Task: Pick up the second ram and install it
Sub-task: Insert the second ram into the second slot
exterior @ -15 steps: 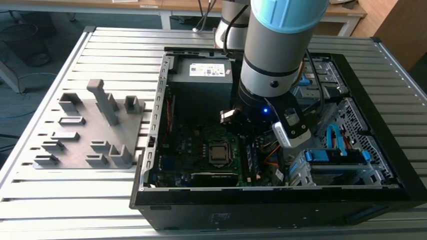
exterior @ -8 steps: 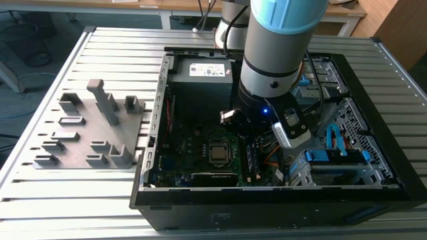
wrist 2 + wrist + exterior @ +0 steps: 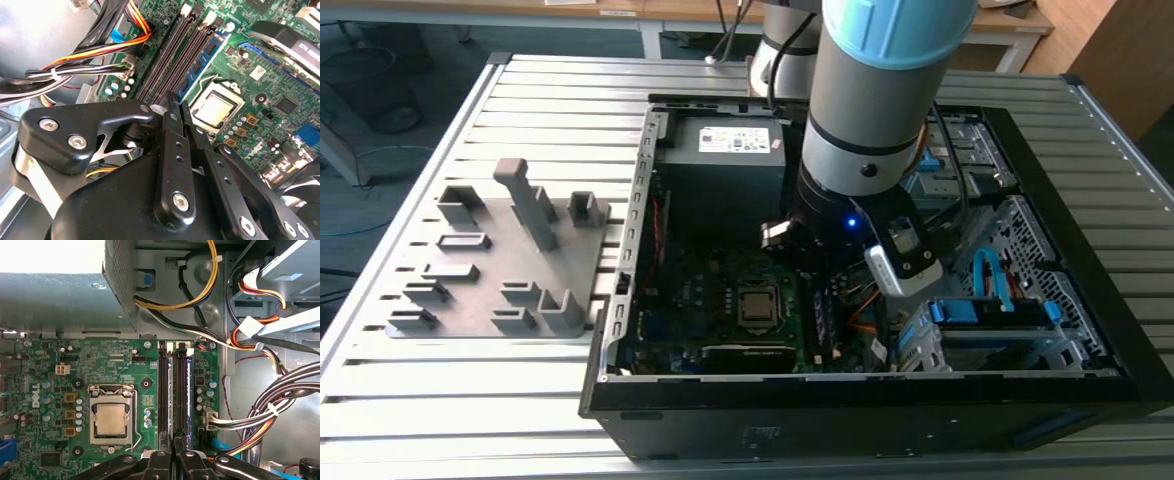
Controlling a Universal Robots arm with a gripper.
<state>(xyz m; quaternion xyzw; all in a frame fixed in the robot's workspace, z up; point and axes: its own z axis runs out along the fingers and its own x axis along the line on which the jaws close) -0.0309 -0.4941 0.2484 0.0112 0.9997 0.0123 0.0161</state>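
Fingers (image 3: 172,107) closed, empty, above second ram (image 3: 189,390) seated in slot.

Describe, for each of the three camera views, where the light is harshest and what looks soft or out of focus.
Exterior view: even room light, with the inside of the computer case dark and shadowed. First wrist view: a washed-out white patch above the power supply, while the motherboard is sharp. Second wrist view: the close black gripper linkage looks soft, with glare on the processor lid.

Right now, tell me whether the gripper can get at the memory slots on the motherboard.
Probably yes: in the first wrist view the gripper hangs just above the memory slots, the cables lie off to one side, and nothing sits between.
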